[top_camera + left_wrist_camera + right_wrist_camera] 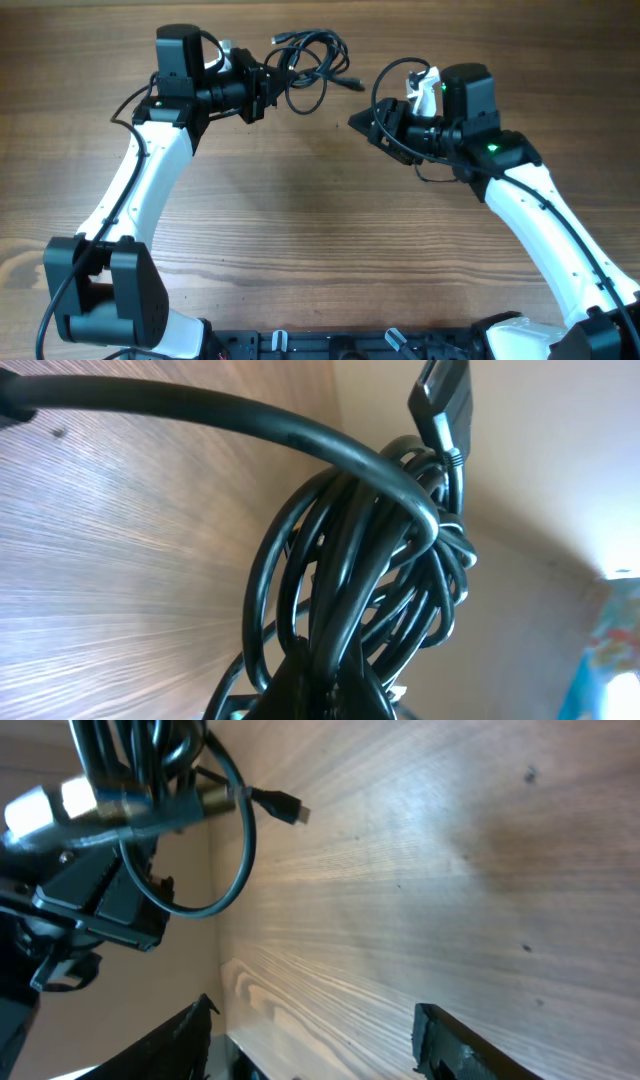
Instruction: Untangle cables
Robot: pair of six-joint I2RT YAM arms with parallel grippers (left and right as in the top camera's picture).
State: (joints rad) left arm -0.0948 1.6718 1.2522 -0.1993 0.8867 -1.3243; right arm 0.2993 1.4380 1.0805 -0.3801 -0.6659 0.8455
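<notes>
The cables [318,60] are a tangled bunch of thin black cords at the far middle of the wooden table [300,220]. My left gripper [270,86] is shut on the bunch's left side. In the left wrist view the cables [365,550] fill the middle of the frame, pinched in my left gripper [330,685], with one plug end [440,395] sticking up. My right gripper [358,120] hangs open just right of the bunch, apart from it. In the right wrist view my right gripper [310,1035] has nothing between its fingers, and the cables [150,755] with a loose plug [290,812] hang at top left.
The table's far edge [450,8] runs just behind the cables. A black rail [340,345] lies along the front edge between the two arm bases. Each arm's own thicker wires loop near its wrist [395,75].
</notes>
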